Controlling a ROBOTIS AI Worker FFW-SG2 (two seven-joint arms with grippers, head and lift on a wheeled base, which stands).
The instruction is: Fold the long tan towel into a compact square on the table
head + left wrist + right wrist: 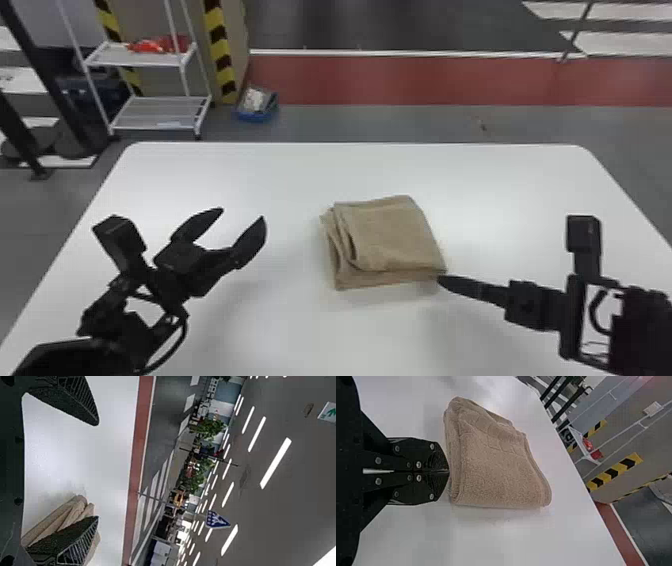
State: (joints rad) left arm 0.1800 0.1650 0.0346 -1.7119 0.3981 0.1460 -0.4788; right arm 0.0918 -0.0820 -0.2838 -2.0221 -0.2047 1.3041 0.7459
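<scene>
The tan towel (pixel 387 235) lies folded in several layers, roughly square, on the white table (pixel 300 170); its layered edges face left. Left of it, my left gripper (pixel 242 215) stands open above the table with nothing between its fingers. At the towel's near right corner is the tip of my right gripper (pixel 440 279), shut. In the left wrist view the towel (pixel 59 518) is partly behind one finger of my left gripper (pixel 97 471). The right wrist view has my right gripper (pixel 448 471) with fingers together, right at the edge of the towel (pixel 498 463).
Beyond the table's far left corner stands a white wire shelf (pixel 160 112) with red items on top. A blue bin (pixel 257 107) sits on the floor beside a post striped yellow and black.
</scene>
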